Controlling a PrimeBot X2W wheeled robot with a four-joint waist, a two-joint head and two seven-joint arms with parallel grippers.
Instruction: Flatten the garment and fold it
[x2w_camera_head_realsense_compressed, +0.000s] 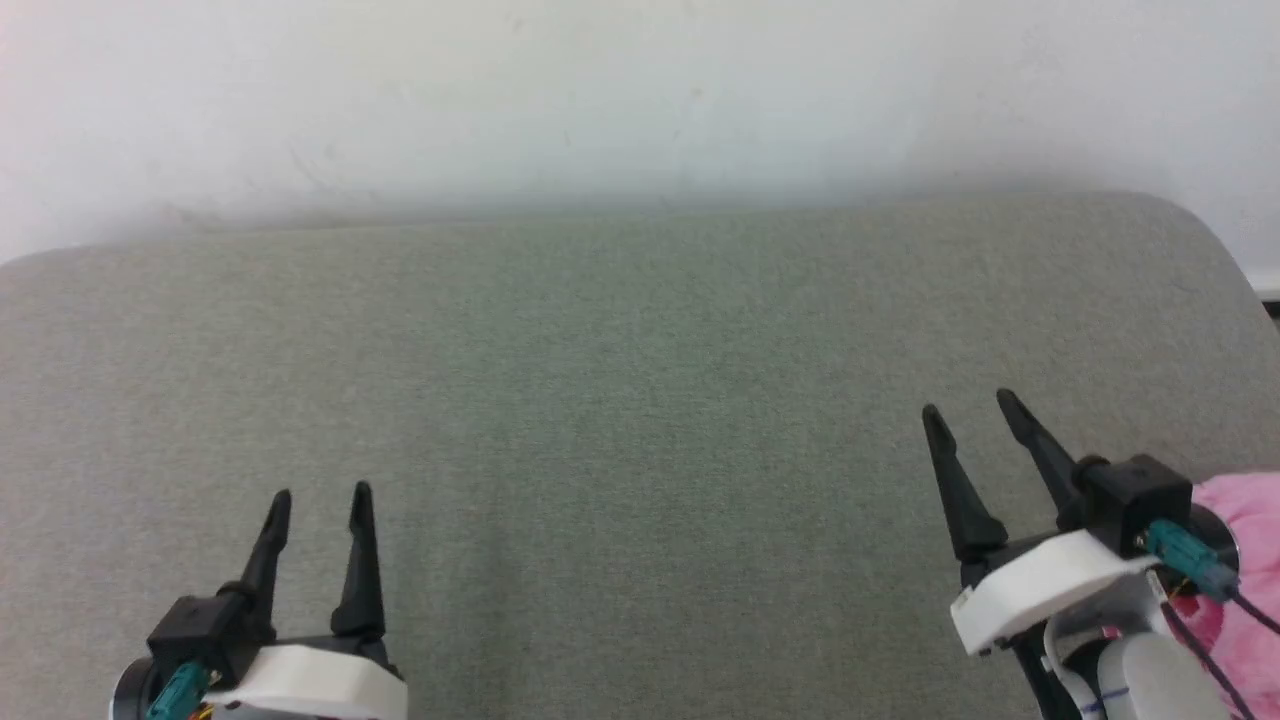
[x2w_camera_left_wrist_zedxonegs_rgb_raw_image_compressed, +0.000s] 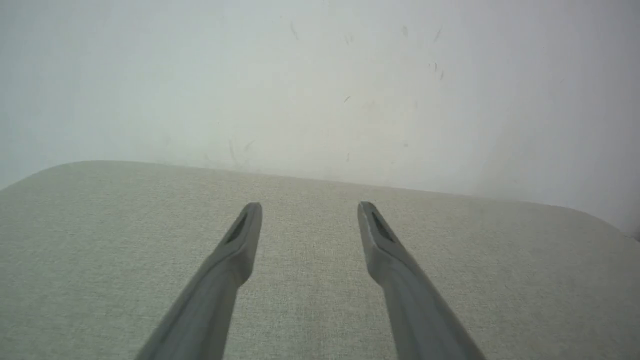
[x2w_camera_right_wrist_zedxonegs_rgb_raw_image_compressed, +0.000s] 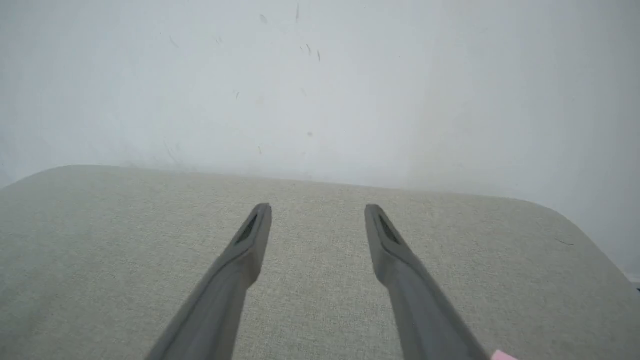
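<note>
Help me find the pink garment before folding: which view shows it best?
The head view: the garment lies bunched at the lower right edge, partly hidden behind the wrist of the right claw. The right wrist view catches a sliver of it at its bottom edge; the left wrist view faces grey upholstery.

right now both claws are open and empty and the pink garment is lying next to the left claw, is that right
One detail is off: the garment lies next to the right claw, at the lower right edge of the head view, not next to the left claw. The rest holds: both claws are open and empty.
</note>
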